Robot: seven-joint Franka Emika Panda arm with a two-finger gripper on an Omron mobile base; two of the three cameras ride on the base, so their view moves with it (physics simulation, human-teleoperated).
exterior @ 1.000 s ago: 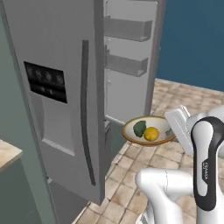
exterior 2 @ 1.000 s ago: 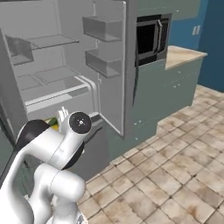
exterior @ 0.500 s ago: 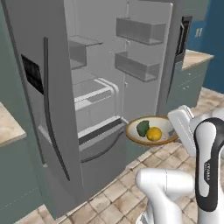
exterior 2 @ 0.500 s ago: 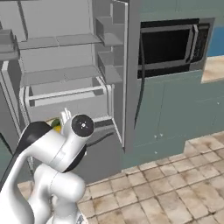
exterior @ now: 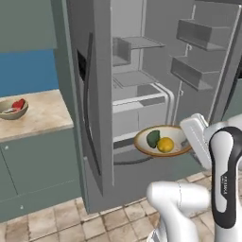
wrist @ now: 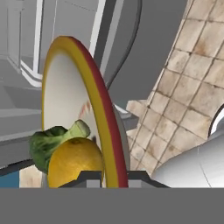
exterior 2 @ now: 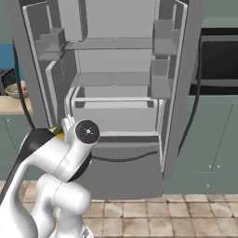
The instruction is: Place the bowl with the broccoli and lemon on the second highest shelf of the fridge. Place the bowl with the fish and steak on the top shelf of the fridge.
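1. Found jaws pressed onto the rim of the bowl (exterior: 163, 142), gripper (wrist: 111, 175) pinching that rim at its near edge; one dark fingertip each side of the rim in the hand view.
2. Noted bowl held level out ahead of the jaws, in front of the open fridge (exterior: 142, 90) and clear of it, low against the drawer fronts.
3. Noted broccoli (exterior: 153, 138) and lemon (exterior: 165, 144) touching each other inside the bowl, both just beyond the jaws.
4. Judged step in hand: carrying this bowl to the second highest shelf (exterior 2: 114, 79), placed well above and beyond the jaws; top shelf (exterior 2: 111, 43) higher again.
5. Advised: raise first, then advance; keep bowl level, since loose round contents could roll out; clear the shelf's front edge and the door bins (exterior: 196, 52) to either side before lowering.
6. Appearance: shallow pale bowl, yellow rim with red outer band; broccoli dark green and lumpy with a pale stalk; lemon bright yellow, smooth.
7. Observed second bowl (exterior: 12, 108) on the counter (exterior: 38, 116), well apart from the jaws, red piece visible inside.
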